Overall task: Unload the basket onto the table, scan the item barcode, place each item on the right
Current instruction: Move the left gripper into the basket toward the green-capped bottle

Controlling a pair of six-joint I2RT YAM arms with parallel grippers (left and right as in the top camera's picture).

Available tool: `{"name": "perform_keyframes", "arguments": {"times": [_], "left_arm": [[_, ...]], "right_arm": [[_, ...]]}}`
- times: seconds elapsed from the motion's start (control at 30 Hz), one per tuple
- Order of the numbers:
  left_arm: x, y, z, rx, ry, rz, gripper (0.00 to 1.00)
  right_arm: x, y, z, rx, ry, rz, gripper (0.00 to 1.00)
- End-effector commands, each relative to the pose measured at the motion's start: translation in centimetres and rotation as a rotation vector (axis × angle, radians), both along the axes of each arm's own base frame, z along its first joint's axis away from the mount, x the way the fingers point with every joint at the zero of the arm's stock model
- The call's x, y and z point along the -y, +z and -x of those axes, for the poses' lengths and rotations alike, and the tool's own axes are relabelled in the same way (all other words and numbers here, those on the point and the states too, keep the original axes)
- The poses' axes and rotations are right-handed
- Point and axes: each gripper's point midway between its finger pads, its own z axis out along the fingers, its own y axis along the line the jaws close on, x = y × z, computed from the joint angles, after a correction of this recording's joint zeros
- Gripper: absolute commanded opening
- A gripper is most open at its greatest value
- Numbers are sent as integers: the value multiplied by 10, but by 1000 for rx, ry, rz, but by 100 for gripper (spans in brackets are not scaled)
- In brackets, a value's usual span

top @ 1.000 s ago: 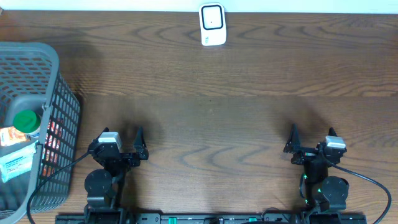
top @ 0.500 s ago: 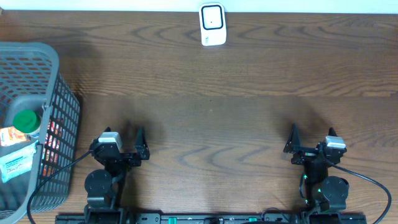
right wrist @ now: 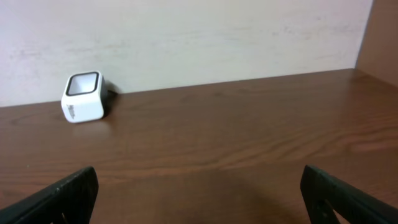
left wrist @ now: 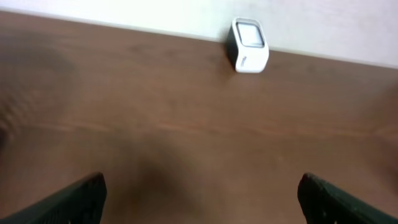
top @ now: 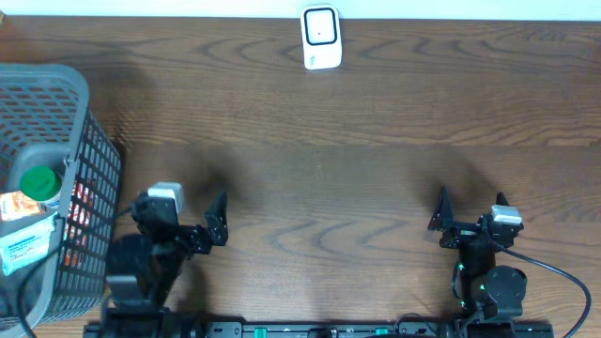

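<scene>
Left arm (top: 150, 249) has swung toward the basket (top: 94, 178), jaws wide apart and empty like the right arm's (top: 488, 272); scanner (top: 320, 38) stands far ahead of both, items (top: 23, 246) inside the basket left of them.

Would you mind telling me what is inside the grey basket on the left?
The basket holds something with a green cap, an orange packet and a white packet; anything beneath them is hidden.

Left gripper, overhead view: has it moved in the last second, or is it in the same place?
Yes. The left gripper has shifted slightly toward the scanner, and its arm has swung left, nearer the basket.
</scene>
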Motion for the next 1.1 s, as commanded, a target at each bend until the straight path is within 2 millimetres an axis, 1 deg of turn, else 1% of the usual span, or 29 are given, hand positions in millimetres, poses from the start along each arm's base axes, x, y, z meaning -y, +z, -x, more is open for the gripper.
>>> {"name": "perform_keyframes", "arguments": {"times": [0.0,0.1,0.13,0.2,0.3,0.4,0.47,0.53,0.6,0.67,0.7,0.77,0.8,0.83,0.87,0.93,1.03,1.07], "left_arm": [[12,36,-1,-36,-77,4,98],[38,53,10,-114,-224,79,98],[42,56,10,-125,-251,94,98],[45,57,7,-141,-256,115,98],[52,55,8,-177,-281,172,98],[51,54,11,-207,-276,176,98],[50,58,15,-237,-268,177,98],[49,70,17,-254,-262,176,98],[49,91,17,-241,-260,172,98],[49,125,15,-193,-266,163,98],[47,138,14,-173,-257,156,98],[37,167,10,-137,-199,123,98],[29,176,8,-128,-148,99,98],[16,185,6,-125,-74,75,98],[-1,195,4,-126,35,59,98],[-30,217,5,-125,219,49,98],[-60,245,10,-116,408,43,98],[-69,251,12,-117,465,41,98]], "right_arm": [[1,-1,0,-4,-5,14,99],[1,-1,0,-4,-5,14,99],[1,-1,0,-4,-5,14,99],[1,-1,0,-4,-5,14,99],[1,-1,0,-4,-5,14,99],[1,-1,0,-4,-5,14,99],[1,-1,0,-4,-5,14,99],[1,-1,0,-4,-5,14,99],[1,-1,0,-4,-5,14,99],[1,-1,0,-4,-5,14,99],[1,-1,0,-4,-5,14,99],[1,-1,0,-4,-5,14,99],[1,-1,0,-4,-5,14,99],[1,-1,0,-4,-5,14,99],[1,-1,0,-4,-5,14,99],[1,-1,0,-4,-5,14,99],[1,-1,0,-4,-5,14,99],[1,-1,0,-4,-5,14,99]]}}
